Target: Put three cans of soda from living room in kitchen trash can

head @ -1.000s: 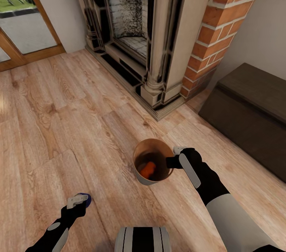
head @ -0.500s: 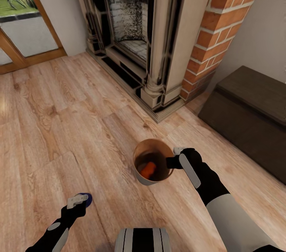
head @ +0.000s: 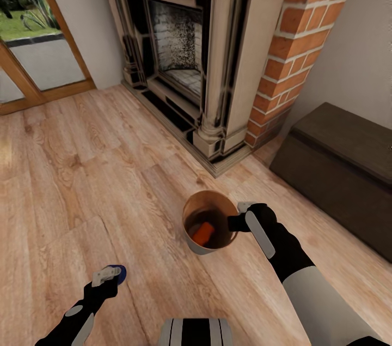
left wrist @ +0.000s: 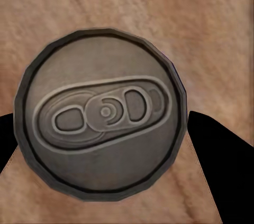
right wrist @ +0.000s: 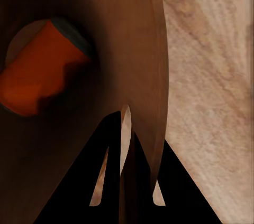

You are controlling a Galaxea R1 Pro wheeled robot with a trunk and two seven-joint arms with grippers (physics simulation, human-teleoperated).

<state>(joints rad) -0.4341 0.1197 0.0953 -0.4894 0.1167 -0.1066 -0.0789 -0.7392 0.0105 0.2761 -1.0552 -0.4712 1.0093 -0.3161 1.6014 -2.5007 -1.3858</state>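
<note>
Down in our grey tapered bucket with the copper-brown inside (head: 209,219) lies an orange soda can (head: 202,233) on its side; our right pincer (head: 235,222) is clamped on the bucket's rim, holding it above the wooden plank floor (head: 109,171). Our left pincer (head: 108,275) grips a blue soda can (head: 117,273), silver top facing the wrist camera. Ahead stand the red-brick fireplace (head: 218,57) and a dark low cabinet (head: 337,161).
</note>
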